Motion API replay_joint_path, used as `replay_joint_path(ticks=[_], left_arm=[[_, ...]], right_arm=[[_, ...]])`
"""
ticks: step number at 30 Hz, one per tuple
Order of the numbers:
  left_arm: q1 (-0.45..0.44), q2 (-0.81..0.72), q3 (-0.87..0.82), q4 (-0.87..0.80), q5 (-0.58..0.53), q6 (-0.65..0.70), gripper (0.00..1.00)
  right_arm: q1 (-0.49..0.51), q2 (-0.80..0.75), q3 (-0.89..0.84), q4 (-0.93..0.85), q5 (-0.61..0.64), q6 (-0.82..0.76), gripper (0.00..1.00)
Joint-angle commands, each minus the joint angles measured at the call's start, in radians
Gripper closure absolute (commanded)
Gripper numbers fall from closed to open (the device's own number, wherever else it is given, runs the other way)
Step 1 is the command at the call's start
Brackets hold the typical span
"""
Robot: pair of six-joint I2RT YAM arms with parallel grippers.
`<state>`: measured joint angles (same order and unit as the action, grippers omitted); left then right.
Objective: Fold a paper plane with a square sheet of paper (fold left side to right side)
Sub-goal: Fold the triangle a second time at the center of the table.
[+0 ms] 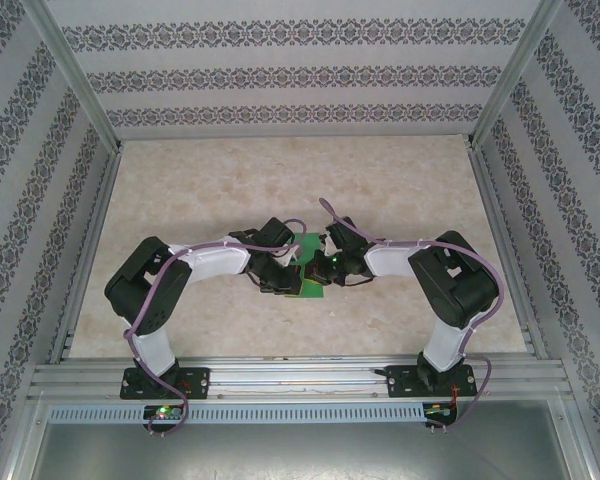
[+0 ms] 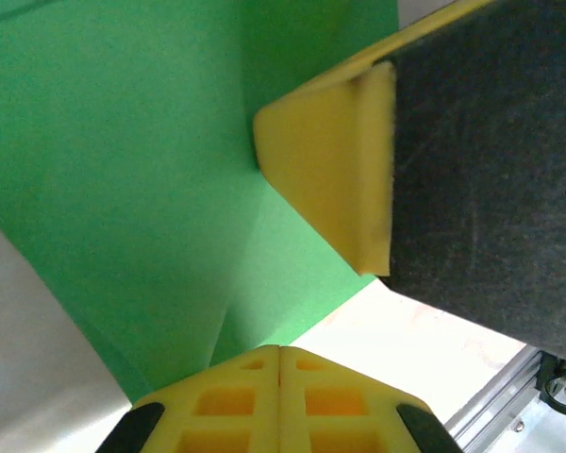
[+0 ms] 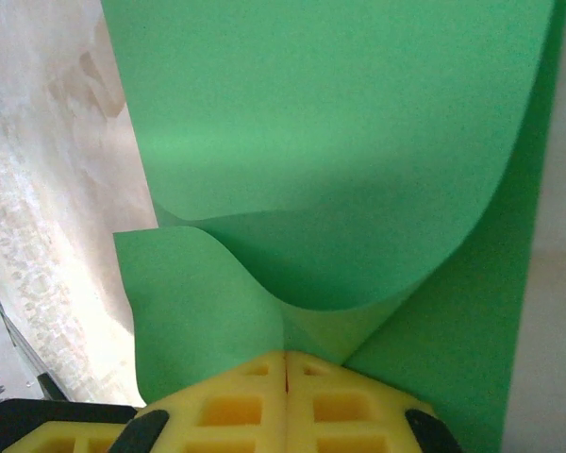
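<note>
The square sheet of paper [image 1: 306,245], bright green, is bunched between both grippers at the table's middle. In the right wrist view the sheet [image 3: 340,132] curls over in a big arch, and my right gripper [image 3: 285,357] is shut on its lower fold. In the left wrist view the sheet [image 2: 132,160] fills the upper left, with one soft crease running down toward my left gripper [image 2: 279,351], which is shut with the sheet's edge at its tips. The right gripper's yellow finger [image 2: 330,170] presses on the sheet close by. What I see is a bent sheet; the paper plane is out of view.
The beige marbled table top [image 1: 280,180] stretches back and to both sides of the arms. Patterned walls and aluminium posts [image 1: 80,80] enclose it. A metal rail [image 1: 300,378] runs along the near edge and also appears as a rail [image 2: 509,401] in the left wrist view.
</note>
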<state>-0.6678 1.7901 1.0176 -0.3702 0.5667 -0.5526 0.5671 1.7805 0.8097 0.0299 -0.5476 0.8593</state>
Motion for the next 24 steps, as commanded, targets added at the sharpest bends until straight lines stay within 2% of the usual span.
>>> replay_joint_path(ticks=[1, 24], left_arm=[[-0.006, 0.012, 0.020, 0.031, -0.035, -0.016, 0.95], [0.017, 0.006, -0.028, 0.057, -0.082, -0.054, 0.95]], right_arm=[[0.001, 0.035, -0.015, -0.098, 0.034, -0.002, 1.00], [0.000, 0.043, -0.012, -0.110, 0.032, -0.012, 1.00]])
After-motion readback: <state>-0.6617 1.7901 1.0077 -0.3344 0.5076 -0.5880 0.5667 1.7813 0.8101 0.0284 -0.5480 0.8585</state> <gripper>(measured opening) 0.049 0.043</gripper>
